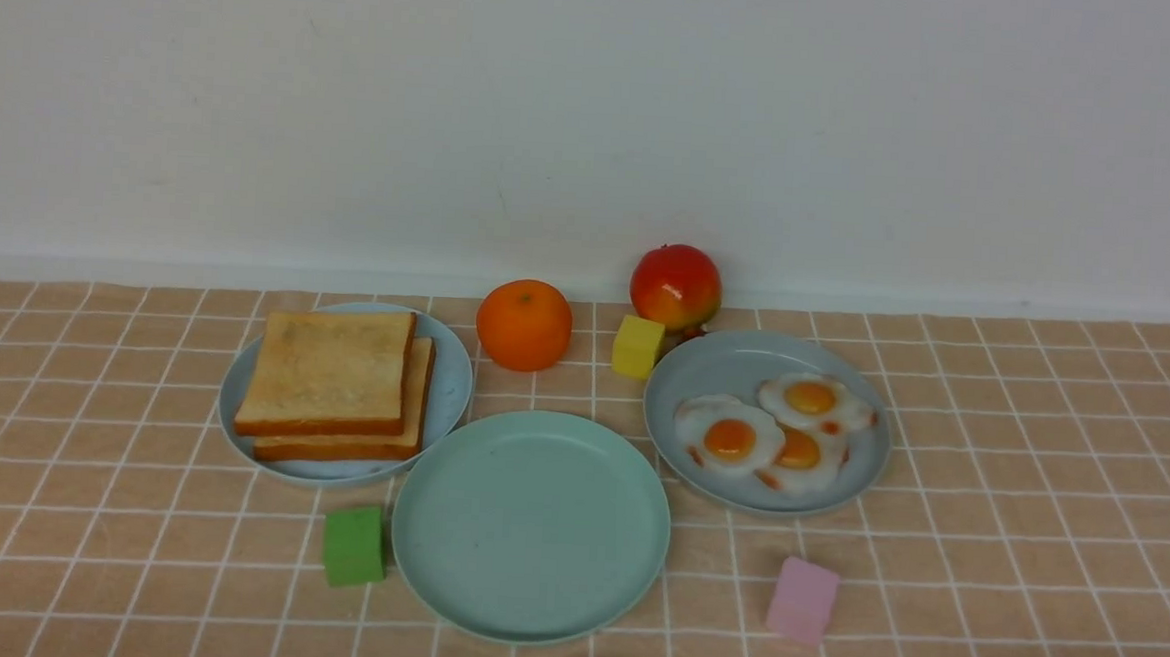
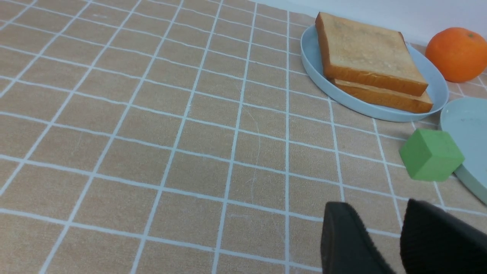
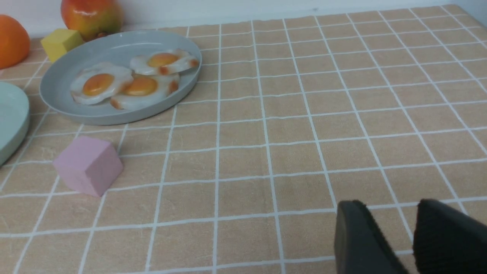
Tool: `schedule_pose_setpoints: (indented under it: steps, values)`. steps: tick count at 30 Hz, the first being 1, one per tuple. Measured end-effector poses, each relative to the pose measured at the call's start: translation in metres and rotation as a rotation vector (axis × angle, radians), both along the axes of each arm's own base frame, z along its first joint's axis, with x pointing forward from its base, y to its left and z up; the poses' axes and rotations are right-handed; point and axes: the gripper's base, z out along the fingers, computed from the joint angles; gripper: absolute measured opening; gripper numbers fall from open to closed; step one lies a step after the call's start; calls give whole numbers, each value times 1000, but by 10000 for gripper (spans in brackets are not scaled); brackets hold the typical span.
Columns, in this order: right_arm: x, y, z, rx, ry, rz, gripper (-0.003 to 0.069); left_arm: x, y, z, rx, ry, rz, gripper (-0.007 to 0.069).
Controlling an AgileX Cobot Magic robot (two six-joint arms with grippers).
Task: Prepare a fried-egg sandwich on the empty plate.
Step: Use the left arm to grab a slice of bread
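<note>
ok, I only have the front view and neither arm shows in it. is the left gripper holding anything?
Observer: No. Its wrist view shows the left gripper open and empty, over the cloth, with the green cube just beyond its fingertips.
Operator: and the right?
Observer: The right gripper is open and empty too, over the cloth, well apart from the pink cube and the egg plate.

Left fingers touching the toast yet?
Apart. Left wrist view: the left fingers hang over bare tablecloth, with open cloth between them and the toast stacked on the sky-blue plate.
</note>
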Motion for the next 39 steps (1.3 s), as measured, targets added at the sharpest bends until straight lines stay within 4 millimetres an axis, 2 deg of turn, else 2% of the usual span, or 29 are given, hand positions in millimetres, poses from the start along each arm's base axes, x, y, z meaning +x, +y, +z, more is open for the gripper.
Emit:
schedule_pose_setpoints:
  steps: [11, 22, 24, 37, 39]
  values:
    - [1, 0, 1, 0, -28, 1, 241, 0, 0, 1, 0, -13, 0, 238]
    - [3, 1, 39, 106, -461, -2, 241, 4, 0, 27, -54, -304, 6, 238]
    - [2, 0, 46, 188, -545, -10, 241, 4, 0, 34, -59, -376, 8, 238]
    - [-3, -2, 60, 347, -701, -5, 241, 3, 0, 39, -62, -432, 10, 238]
    - [-4, -2, 65, 383, -714, -1, 241, 2, 1, 45, -101, -505, 16, 238]
